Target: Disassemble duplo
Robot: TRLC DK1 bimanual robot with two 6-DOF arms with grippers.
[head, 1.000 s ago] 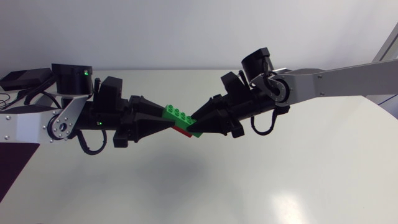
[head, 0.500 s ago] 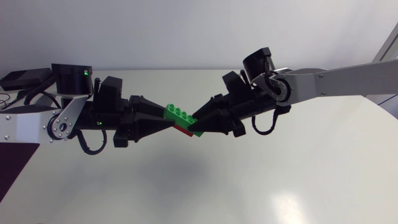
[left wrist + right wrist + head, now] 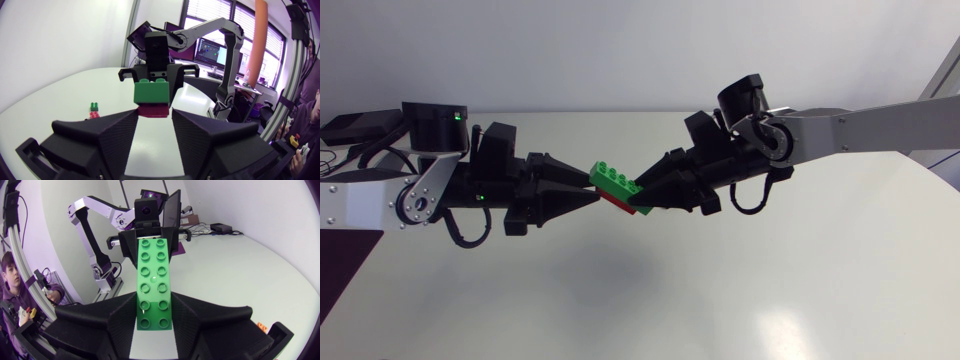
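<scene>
Surface (image 3: 800, 290): pale, smooth, matte. Left arm (image 3: 380, 205) and right arm (image 3: 880, 125) meet above its middle, so the duplo hangs in the air, not on the surface.

Change over the last second: the right arm has drawn slightly toward its own side. The green brick (image 3: 616, 180) has gone with it and tilted, and more of the red brick (image 3: 613, 203) shows underneath. Judgement: the right arm is drawing both bricks away from the left arm, and they still look joined.

Right fingers (image 3: 670, 190), broad black wedges, are clamped on the long studded green brick. Left fingers (image 3: 560, 188) are equally broad and appear to pinch the shorter red brick. Both bricks are glossy hard plastic.

A small green piece (image 3: 94, 106) lies loose near the surface's edge.
</scene>
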